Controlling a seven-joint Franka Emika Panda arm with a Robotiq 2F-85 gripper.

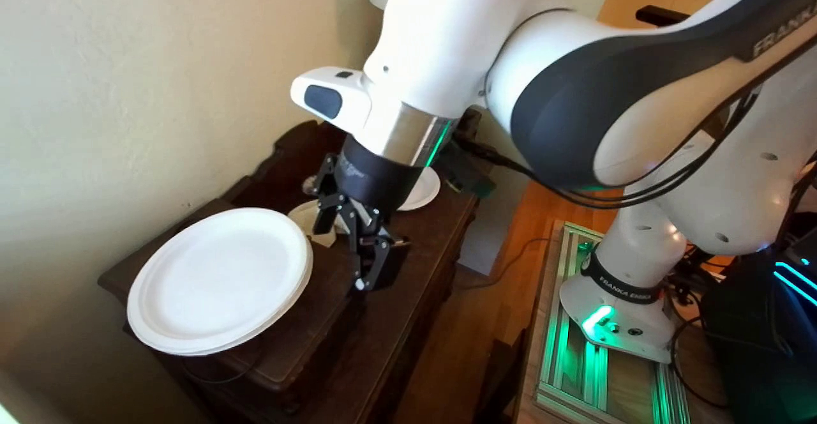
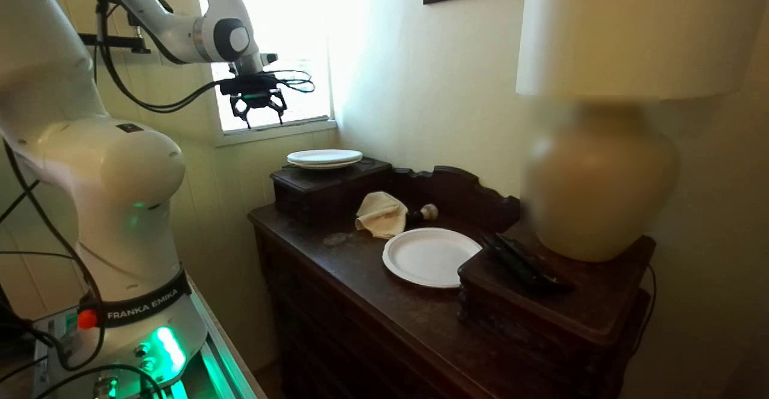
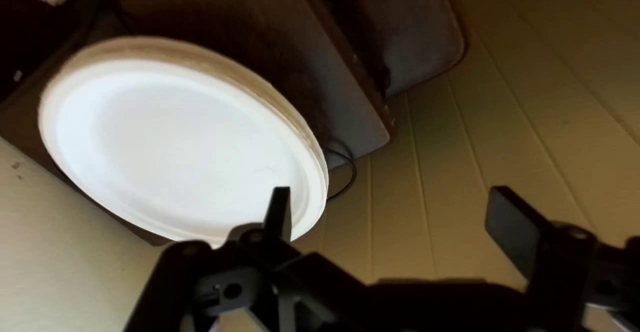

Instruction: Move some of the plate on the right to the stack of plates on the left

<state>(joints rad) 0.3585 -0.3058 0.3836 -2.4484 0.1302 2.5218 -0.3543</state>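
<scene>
A: Closest to the lens is your hand, black and jointed, its blocky, flat-faced fingers spread well apart in the wrist view

B: Beyond one fingertip there you can see your stack of plates, round and smooth, the top one white with a wide raised rim, tan edges layered beneath it

A: In an exterior view you find that stack lying level on the raised box at the left end of the desk, all dark wood with a scuffed top. Your right-hand plate, white and shallow, lies flat on the desk just beside the carved box on the right; whether it is one or several nested, you can't tell

B: Near it you have a creased cream cloth

A: And your arm?

B: Smooth white shell, dark grey panels, bent at the elbow, wrist turned so your hand points down, higher than the stack and apart from it
</scene>
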